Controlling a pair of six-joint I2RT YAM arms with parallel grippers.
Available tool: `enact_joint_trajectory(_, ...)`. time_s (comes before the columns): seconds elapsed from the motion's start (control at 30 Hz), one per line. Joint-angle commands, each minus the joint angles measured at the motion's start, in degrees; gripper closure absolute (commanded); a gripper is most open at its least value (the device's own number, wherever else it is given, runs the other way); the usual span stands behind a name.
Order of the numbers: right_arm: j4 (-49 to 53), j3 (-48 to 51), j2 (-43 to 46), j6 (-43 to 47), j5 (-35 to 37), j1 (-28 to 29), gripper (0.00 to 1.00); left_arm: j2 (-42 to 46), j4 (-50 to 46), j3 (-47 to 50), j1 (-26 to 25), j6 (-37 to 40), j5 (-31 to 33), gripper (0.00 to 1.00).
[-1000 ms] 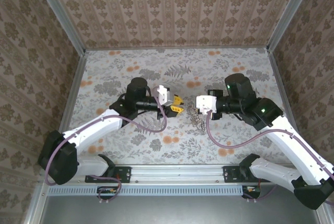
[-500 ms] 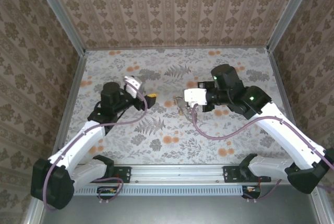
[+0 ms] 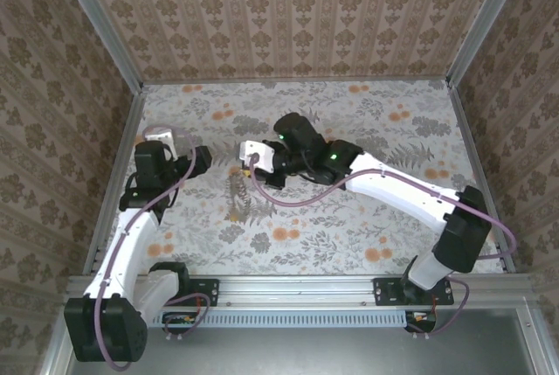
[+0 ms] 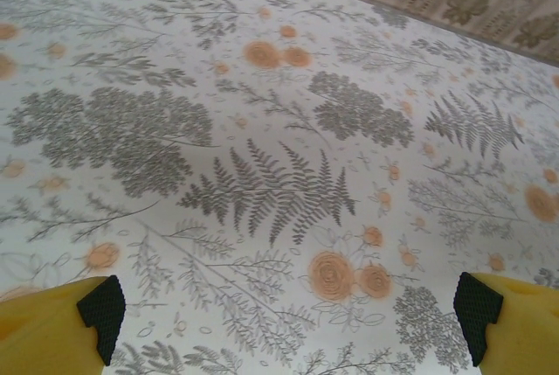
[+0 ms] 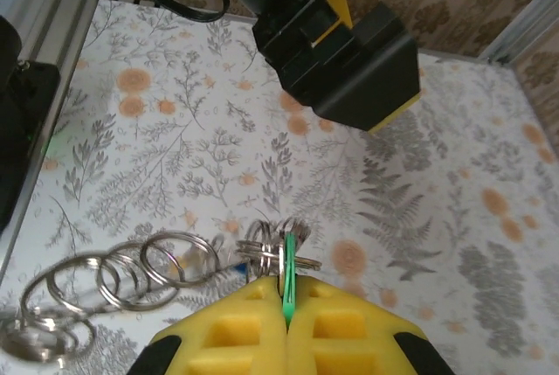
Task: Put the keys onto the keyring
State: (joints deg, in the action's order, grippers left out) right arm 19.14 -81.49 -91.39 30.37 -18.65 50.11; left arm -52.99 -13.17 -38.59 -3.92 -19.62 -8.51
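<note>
Top view: the left end effector is seen near the left edge of the counter. Its opening cannot be judged from here. The right arm is stretched across the counter, and the right end effector is placed left of the centre, near the left one but apart from it. The keyring, a string of linked silvery rings, is found just on the near-edge side of the right end effector, about midway between the far and near edges.

Left wrist view: the two yellow fingers of the left end effector are seen in the bottom corners, spread wide and fully released. Nothing is held or touched, and bare patterned counter is seen between them.

Right wrist view: the fingers of the right end effector are pressed flat together, clenched on a green key, which is seen edge-on as a thin green strip in the seam. A cluster of small rings sits right at the fingertips. From there the larger rings of the keyring are strung out toward the near edge over the counter. Whether they rest on it or hang just above cannot be told. The left end effector, black and yellow, is seen facing it from the far side of the rings, well apart from them.
</note>
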Motion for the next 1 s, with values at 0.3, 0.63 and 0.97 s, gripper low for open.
enact_joint_trajectory(0.3,-3.4,11.2,-2.6,-4.8,2.3,-7.5,1.00,0.0,2.7,1.7,-2.8,-3.7,2.7,0.00)
enact_joint_trajectory(0.63,2.4,24.0,2.4,1.8,11.1,-18.8,1.00,-4.6,6.1,2.0,-7.2,-2.9,3.3,0.00)
enact_joint_trajectory(0.97,11.1,29.1,3.0,7.5,15.4,-22.9,0.99,-12.6,6.4,-1.1,-9.6,-1.6,1.2,0.00)
